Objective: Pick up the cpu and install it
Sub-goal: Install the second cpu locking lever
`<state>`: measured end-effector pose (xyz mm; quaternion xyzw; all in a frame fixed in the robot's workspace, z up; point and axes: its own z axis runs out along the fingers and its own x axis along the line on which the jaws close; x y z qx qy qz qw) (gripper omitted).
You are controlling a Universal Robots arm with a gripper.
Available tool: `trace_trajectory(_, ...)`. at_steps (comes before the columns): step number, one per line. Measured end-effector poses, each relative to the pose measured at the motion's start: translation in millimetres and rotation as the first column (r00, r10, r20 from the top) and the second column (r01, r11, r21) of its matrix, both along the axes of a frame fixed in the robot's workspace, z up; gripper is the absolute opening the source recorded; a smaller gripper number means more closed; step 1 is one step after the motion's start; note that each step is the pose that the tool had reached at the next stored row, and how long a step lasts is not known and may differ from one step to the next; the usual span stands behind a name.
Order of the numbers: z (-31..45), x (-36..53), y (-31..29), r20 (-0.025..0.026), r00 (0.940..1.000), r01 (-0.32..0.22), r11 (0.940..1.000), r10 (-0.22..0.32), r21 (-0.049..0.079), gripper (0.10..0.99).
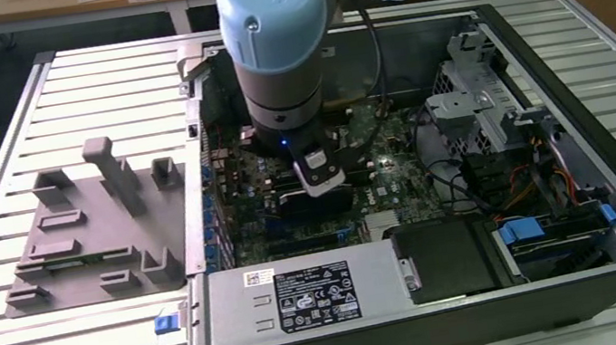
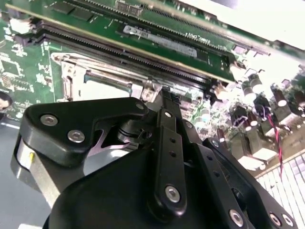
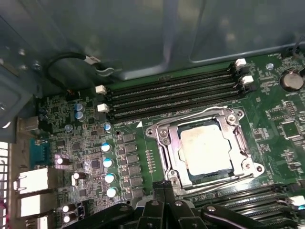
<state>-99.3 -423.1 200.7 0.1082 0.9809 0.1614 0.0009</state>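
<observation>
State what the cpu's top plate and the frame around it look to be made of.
The cpu: its top plate looks like matte metal, pale silver-beige with dull mottled patches, probably plated. The frame around it seems bare steel, bright and glossy, since it throws sharp highlights along its edges. Neither can be confirmed from looks alone.

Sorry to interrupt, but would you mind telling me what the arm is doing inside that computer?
The arm has its gripper lowered into the open computer case, just above the motherboard. In the first wrist view the cpu already lies flat in its metal socket frame, beside the memory slots. The gripper holds nothing visible.
</observation>
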Motion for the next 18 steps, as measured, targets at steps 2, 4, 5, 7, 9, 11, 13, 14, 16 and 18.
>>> trace_trajectory(2,4.4,0.0,0.0,0.0004,1.0,0.0,1.0,0.0,0.0,0.106)
trace_trajectory(4,8.9,0.0,0.0,0.0008,1.0,0.0,1.0,0.0,0.0,0.106)
trace_trajectory(5,11.4,0.0,0.0,0.001,1.0,0.0,1.0,0.0,0.0,0.106)
trace_trajectory(7,16.4,0.0,0.0,0.0013,1.0,0.0,1.0,0.0,0.0,0.106)
trace_trajectory(9,20.0,0.0,0.0,0.0017,1.0,0.0,1.0,0.0,0.0,0.106)
trace_trajectory(11,20.3,0.0,0.0,0.0019,1.0,0.0,1.0,0.0,0.0,0.106)
trace_trajectory(13,20.3,0.0,0.0,0.0018,1.0,0.0,1.0,0.0,0.0,0.106)
trace_trajectory(14,20.3,0.0,0.0,0.0018,1.0,0.0,1.0,0.0,0.0,0.106)
trace_trajectory(16,20.4,0.0,0.3,0.0018,1.0,0.0,1.0,0.0,0.0,0.106)
trace_trajectory(18,20.4,0.0,1.3,0.0018,1.0,0.0,1.0,0.0,0.0,0.106)
